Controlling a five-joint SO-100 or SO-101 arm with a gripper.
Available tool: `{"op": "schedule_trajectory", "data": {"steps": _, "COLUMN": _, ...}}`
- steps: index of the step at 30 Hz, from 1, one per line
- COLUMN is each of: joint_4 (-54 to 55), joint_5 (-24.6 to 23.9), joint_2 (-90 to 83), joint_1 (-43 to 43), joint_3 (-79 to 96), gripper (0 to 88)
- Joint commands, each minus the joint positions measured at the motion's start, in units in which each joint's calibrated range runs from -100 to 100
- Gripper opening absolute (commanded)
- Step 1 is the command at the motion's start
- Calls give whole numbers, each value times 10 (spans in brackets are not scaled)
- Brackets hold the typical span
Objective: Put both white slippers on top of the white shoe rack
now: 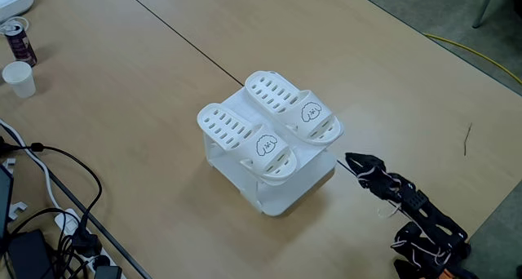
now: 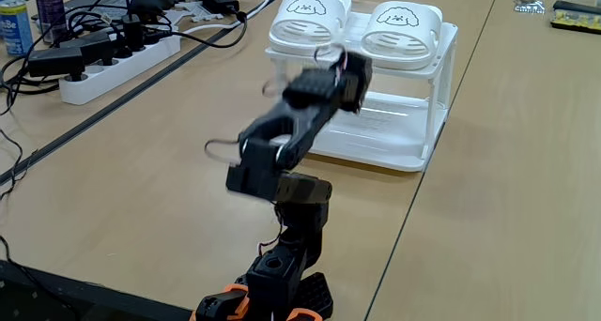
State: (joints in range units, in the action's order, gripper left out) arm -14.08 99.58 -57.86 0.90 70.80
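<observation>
Both white slippers (image 1: 271, 122) lie side by side on top of the white shoe rack (image 1: 273, 189) (dog faces toward the arm). The black gripper (image 1: 352, 160) points at the rack, just beside its corner.

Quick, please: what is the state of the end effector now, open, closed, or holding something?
End effector: empty, holding nothing; closed. Both white slippers sit on the white shoe rack.

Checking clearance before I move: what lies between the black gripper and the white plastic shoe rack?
Only bare wooden tabletop lies between the black gripper and the white plastic shoe rack, as a fixed view from above shows. Both white slippers sit on the rack.
</observation>
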Motion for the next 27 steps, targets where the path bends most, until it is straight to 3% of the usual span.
{"op": "schedule_trajectory", "data": {"steps": 1, "joint_4": 259, "joint_5": 4, "joint_2": -84, "joint_1": -2, "joint_3": 117, "gripper": 8}}
{"op": "schedule_trajectory", "data": {"steps": 10, "joint_4": 571, "joint_5": 4, "joint_2": -259, "joint_1": -4, "joint_3": 266, "gripper": 8}}
{"op": "schedule_trajectory", "data": {"steps": 16, "joint_4": 630, "joint_5": 4, "joint_2": -408, "joint_1": 5, "joint_3": 288, "gripper": 8}}
{"op": "schedule_trajectory", "data": {"steps": 22, "joint_4": 879, "joint_5": 4, "joint_2": -411, "joint_1": 43, "joint_3": 287, "gripper": 8}}
{"op": "schedule_trajectory", "data": {"steps": 27, "joint_4": 1016, "joint_5": 4, "joint_2": -411, "joint_1": 48, "joint_3": 287, "gripper": 8}}
